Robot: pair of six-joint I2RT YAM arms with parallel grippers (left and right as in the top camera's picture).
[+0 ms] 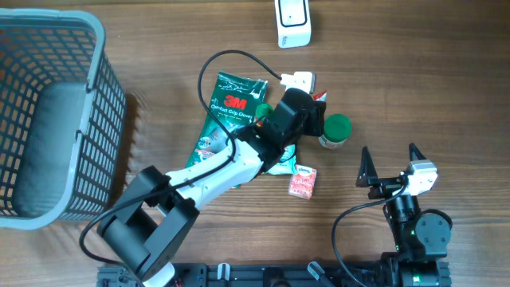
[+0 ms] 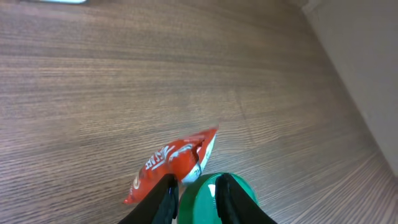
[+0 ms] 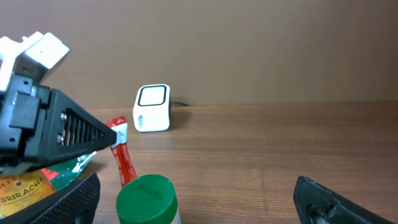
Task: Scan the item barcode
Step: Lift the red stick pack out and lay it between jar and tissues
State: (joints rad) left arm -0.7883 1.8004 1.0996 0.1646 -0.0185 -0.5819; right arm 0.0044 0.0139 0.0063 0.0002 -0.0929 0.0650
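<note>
Saw left claw (image 2: 194,186) nipped on red sachet (image 2: 168,163), just beside green-lidded jar (image 1: 335,129); right claw (image 1: 390,159) gaping, empty. Needed lifting clear, barcode turned flat toward white scanner (image 1: 293,22).

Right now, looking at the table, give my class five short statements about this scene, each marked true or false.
1. The white scanner sits inside the basket. False: it stands on the table, outside the basket.
2. The jar has a green lid. True.
3. The right gripper is clamped on the jar. False: its jaws are open and empty.
4. A green 3M packet lies partly under the left arm. True.
5. The red sachet is at the left gripper. True.
</note>
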